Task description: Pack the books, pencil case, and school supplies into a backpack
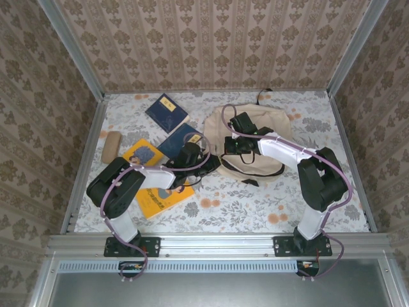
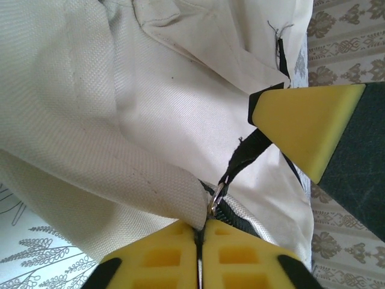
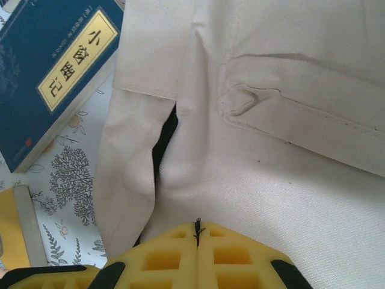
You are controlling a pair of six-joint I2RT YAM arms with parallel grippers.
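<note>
The beige backpack (image 1: pixel 262 137) lies flat at the back right of the table. My left gripper (image 1: pixel 209 164) is shut on the fabric edge of the backpack (image 2: pixel 120 120) just beside the zip's metal ring (image 2: pixel 216 201). A black pull strap (image 2: pixel 246 153) runs from that ring up to the right gripper's yellow fingertip (image 2: pixel 304 123). My right gripper (image 3: pixel 197 227) is shut, with a black sliver of the strap showing between its pads. Two navy books (image 1: pixel 166 112) (image 1: pixel 181 141) and two yellow books (image 1: pixel 144 153) (image 1: pixel 163 198) lie left of the backpack. The tan pencil case (image 1: pixel 111 147) rests at the far left.
Patterned walls and aluminium posts close in the floral table (image 1: pixel 243 204) on three sides. A navy book (image 3: pixel 54 72) and a yellow book's corner (image 3: pixel 12 229) lie close to the backpack's left edge. Both arms cross the table's middle.
</note>
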